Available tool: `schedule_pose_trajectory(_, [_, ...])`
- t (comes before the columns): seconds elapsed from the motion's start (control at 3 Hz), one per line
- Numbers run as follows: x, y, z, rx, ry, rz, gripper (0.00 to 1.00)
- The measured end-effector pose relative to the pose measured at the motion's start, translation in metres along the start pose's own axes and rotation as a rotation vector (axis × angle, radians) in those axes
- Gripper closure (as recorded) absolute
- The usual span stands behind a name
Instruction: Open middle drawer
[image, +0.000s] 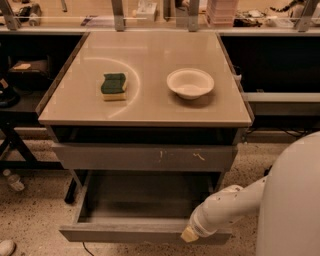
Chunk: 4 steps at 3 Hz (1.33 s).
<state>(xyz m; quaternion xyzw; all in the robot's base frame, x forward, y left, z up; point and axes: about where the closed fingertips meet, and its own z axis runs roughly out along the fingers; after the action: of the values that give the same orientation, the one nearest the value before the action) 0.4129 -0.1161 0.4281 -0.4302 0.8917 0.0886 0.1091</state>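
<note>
The middle drawer (125, 233) stands pulled out under the table, low in the camera view. Its plain grey front faces me and its smooth grey tray interior (145, 197) is bare. My gripper (190, 234) is at the right part of that drawer's front edge, at the end of my white arm (227, 202), which reaches in from the lower right. Only the cream tip of the gripper shows against the drawer front.
Above the open drawer is a taller grey front with white scratch marks (145, 157). The tabletop (150, 107) holds a green and yellow sponge (114, 85) and a white bowl (190, 82). My white body (295, 200) fills the lower right. Dark shelves flank both sides.
</note>
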Motion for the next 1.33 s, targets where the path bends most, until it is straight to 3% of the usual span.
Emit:
schedule_pose_trajectory(0.67, [0.0031,-0.0011,-0.0082,0.030,-0.013,0.057,1.00])
schedule_pose_trajectory(1.33, [0.0045,-0.0010,-0.0074,0.024,-0.005,0.059,1.00])
